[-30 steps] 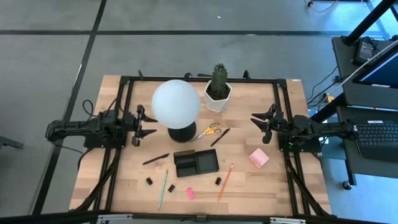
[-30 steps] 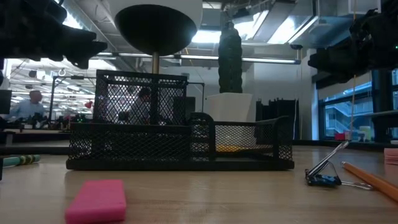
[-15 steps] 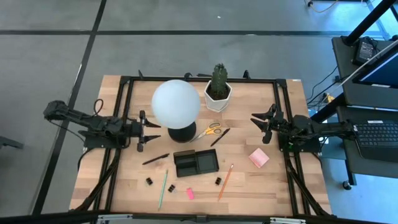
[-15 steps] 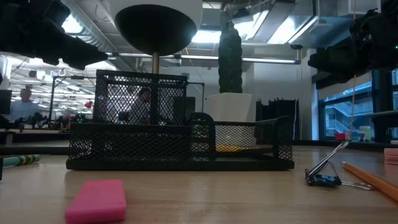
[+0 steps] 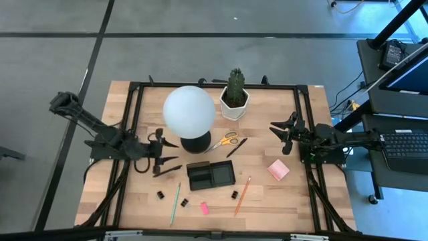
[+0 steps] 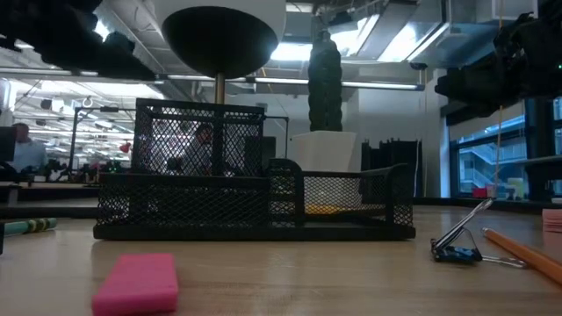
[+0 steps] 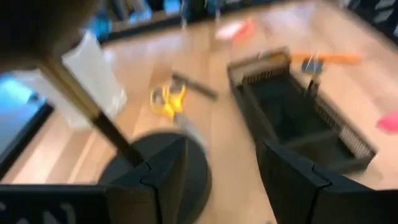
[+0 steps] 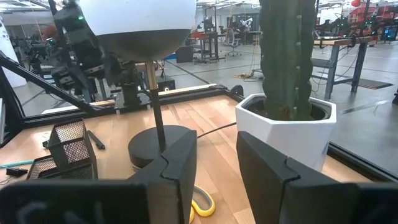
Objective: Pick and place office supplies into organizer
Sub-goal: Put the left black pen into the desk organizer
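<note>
The left gripper [image 5: 162, 161] is held low over the surface [image 5: 287, 194], just beside the lamp base [image 5: 196, 143] and directly above the near end of a black pen [image 5: 167, 171]; its jaws are partly open with nothing between them, a stance judged to suit a descent onto that pen. The organizer [image 5: 210, 175] stands just beyond the pen, near the middle of the surface, and appears empty, so a short carry would be enough. The other supplies lie loose around it: scissors [image 5: 225, 140] and a second pen [image 5: 237, 147] behind it, a green pencil [image 5: 175, 203], an orange pencil [image 5: 242, 195], an eraser [image 5: 204, 208], binder clips [image 5: 235, 195] and a sticky pad [image 5: 279, 170] in front and to the side. The right gripper [image 5: 282, 133] waits at the right edge, jaws parted and empty, well apart from the work, presumably so that the left arm is left unobstructed.
</note>
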